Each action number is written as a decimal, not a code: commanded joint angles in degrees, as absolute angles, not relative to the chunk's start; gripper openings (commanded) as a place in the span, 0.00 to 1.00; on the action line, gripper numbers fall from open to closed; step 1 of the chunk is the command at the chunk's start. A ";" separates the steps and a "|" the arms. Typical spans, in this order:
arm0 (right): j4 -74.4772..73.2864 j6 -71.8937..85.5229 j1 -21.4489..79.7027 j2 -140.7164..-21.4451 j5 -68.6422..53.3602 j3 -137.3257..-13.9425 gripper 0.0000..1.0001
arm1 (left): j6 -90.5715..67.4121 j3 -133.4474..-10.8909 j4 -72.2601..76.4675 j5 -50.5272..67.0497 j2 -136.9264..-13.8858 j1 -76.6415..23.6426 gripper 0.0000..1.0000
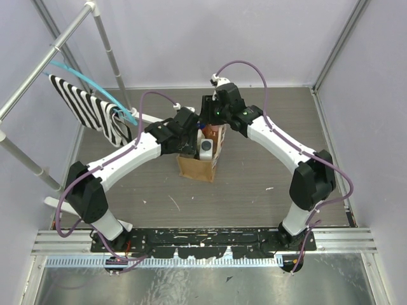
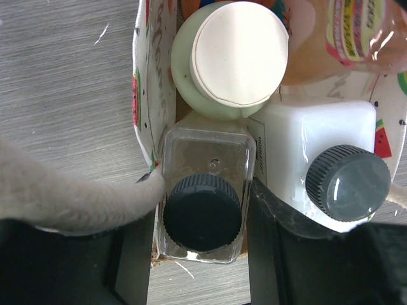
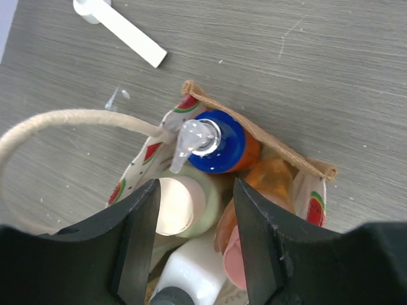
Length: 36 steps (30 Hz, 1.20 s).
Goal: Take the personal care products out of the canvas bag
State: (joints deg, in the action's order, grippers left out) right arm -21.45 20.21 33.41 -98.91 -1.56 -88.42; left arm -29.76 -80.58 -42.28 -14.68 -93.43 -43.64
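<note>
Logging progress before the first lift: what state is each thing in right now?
Bag: upright, open-topped, five bottles inside.
Clear bottle: capped, in bag, gripped by left end effector.
White bottle: capped, in bag.
Olive bottle: capped, in bag.
Blue-capped bottle: in bag.
Pink-capped bottle: in bag.
Right end effector: open above bag.
Cloth: hanging.

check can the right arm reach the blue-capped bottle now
Probably yes: the blue-capped bottle stands uncovered in the canvas bag, just ahead of the open right gripper; a rope handle skirts its pump.
</note>
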 commanded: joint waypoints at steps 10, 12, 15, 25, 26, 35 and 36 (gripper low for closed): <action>-25.74 18.46 36.20 -87.56 11.14 -82.70 0.60 | -31.09 -82.78 -42.52 -12.72 -90.71 -43.76 0.95; -26.40 18.31 36.38 -87.17 11.63 -82.58 0.61 | -31.12 -83.07 -42.45 -12.49 -90.74 -43.75 0.96; -27.65 18.52 36.36 -88.42 10.99 -82.99 0.62 | -31.20 -83.92 -42.82 -12.49 -91.00 -43.74 0.97; -27.77 19.53 36.37 -95.58 9.06 -84.34 0.72 | -31.20 -84.38 -43.83 -13.49 -88.19 -43.78 0.99; -27.72 19.59 36.37 -96.73 9.09 -85.02 0.74 | -31.20 -84.50 -43.97 -13.42 -88.14 -43.78 0.99; -29.86 18.90 36.98 -106.70 14.36 -91.94 0.46 | -31.42 -84.93 -44.68 -13.33 -85.99 -43.81 1.00; -29.65 18.64 37.00 -106.67 15.06 -92.43 0.35 | -31.38 -84.98 -44.77 -13.36 -85.69 -43.78 1.00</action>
